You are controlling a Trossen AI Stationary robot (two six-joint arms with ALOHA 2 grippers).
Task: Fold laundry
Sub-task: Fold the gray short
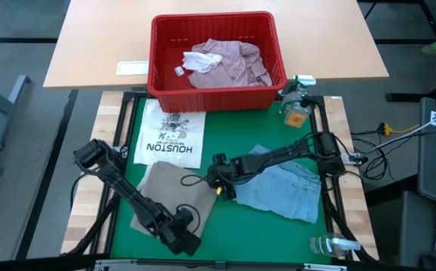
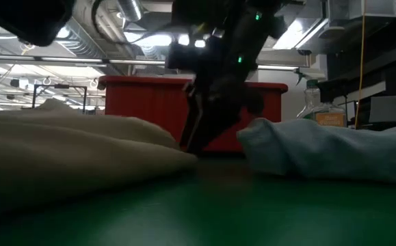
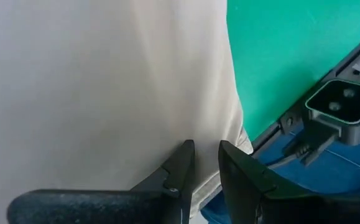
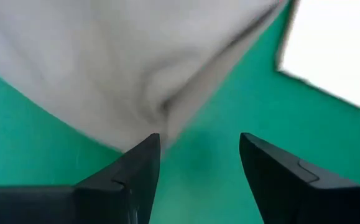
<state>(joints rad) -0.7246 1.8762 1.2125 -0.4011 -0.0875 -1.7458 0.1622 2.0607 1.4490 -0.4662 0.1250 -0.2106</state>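
A tan cloth (image 1: pixel 169 192) lies spread on the green mat (image 1: pixel 225 233), and the left wrist view shows it too (image 3: pixel 105 93). My left gripper (image 1: pixel 187 241) (image 3: pixel 206 148) is at the cloth's near right corner, shut on its edge. My right gripper (image 1: pixel 221 184) (image 4: pixel 198 140) (image 2: pixel 194 137) stands open and slanting down at the cloth's right edge (image 4: pixel 167 106), between the cloth and the light blue jeans (image 1: pixel 289 192). The jeans lie flat on the mat to the right. My left gripper pinches the tan cloth's edge (image 3: pixel 208 171) near its near right corner between its two fingers, slanting down from the table's left side. The rest of the cloth lies slack on the mat. My right gripper has one fingertip (image 4: pixel 148 146) at the cloth's edge; whether it touches, I cannot tell.
A white printed T-shirt (image 1: pixel 172 135) lies flat at the mat's far left. Behind it a red basket (image 1: pixel 165 83) holds a pink shirt (image 1: pixel 229 64). A spray bottle (image 1: pixel 297 105) stands at the far right, and a clear bottle (image 1: pixel 330 245) lies at the near right corner.
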